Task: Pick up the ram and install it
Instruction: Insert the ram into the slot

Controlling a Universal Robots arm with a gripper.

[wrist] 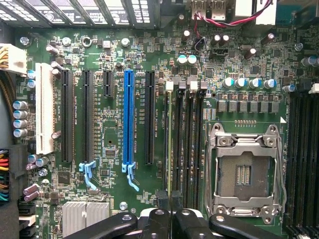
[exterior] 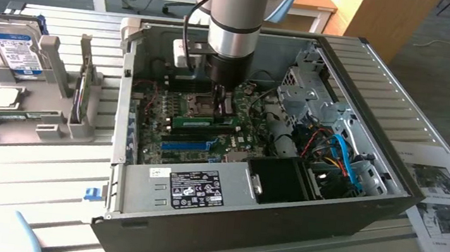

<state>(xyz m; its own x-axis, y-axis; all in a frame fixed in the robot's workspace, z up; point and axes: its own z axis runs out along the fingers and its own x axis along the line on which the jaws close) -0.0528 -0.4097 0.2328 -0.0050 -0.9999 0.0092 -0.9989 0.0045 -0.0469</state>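
Observation:
The ram (wrist: pixel 170 144) is a thin green stick seen edge-on in the wrist view. It stands along the memory slot nearest the long black slot strips, beside the empty CPU socket (wrist: pixel 244 172). My gripper (wrist: pixel 172 208) is shut on its near end, the black fingers (wrist: pixel 160 220) pressed against both faces. In the exterior view the ram (exterior: pixel 205 123) lies low on the motherboard (exterior: pixel 152 137) inside the open PC case (exterior: pixel 382 87). The gripper (exterior: pixel 225 108) reaches straight down to its end at the exterior view's right. I cannot tell whether the ram is fully seated.
A bright-blue slot strip (wrist: pixel 128 119) and a white slot (wrist: pixel 44 114) lie beside the black slots. Blue cables (exterior: pixel 348 159), a black fan housing (exterior: pixel 282 180) and the drive cage (exterior: pixel 310 88) crowd the case. A grey tray (exterior: pixel 46 128) holding a hard drive (exterior: pixel 15 48) stands outside; papers (exterior: pixel 445 202) lie opposite.

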